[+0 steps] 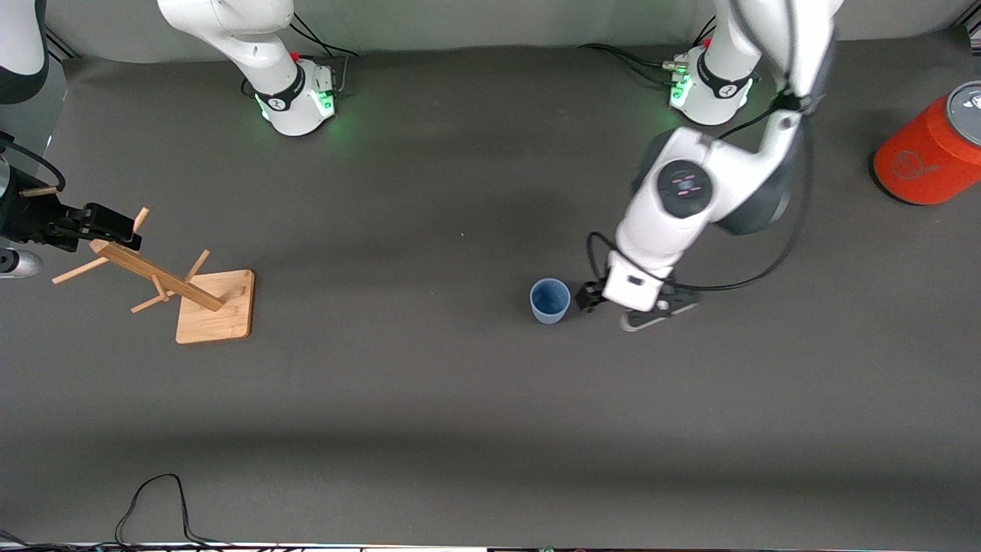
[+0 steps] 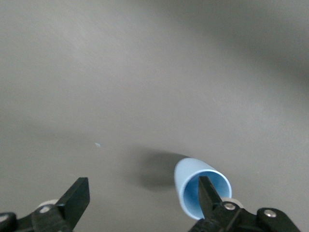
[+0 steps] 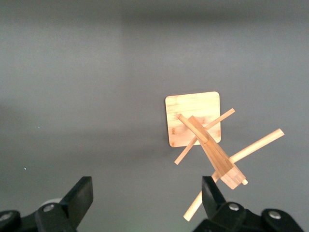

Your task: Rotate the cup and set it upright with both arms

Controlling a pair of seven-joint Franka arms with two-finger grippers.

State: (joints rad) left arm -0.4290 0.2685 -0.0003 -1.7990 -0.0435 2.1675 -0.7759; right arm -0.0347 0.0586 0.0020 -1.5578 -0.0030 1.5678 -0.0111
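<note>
The pale blue cup (image 1: 550,300) stands upright on the grey table, its open rim up. My left gripper (image 1: 602,303) hangs just beside it, toward the left arm's end of the table, open and holding nothing. In the left wrist view, one black finger (image 2: 208,195) overlaps the cup (image 2: 190,180) at its rim, and the other finger stands well apart over bare table. My right gripper (image 1: 115,224) waits open above the top of a wooden peg rack, with nothing between its fingers (image 3: 77,198).
The wooden peg rack (image 1: 217,305) (image 3: 193,118) stands on its square base at the right arm's end. A large orange cylinder with a grey lid (image 1: 931,149) stands at the left arm's end. A black cable (image 1: 153,498) loops along the table's front edge.
</note>
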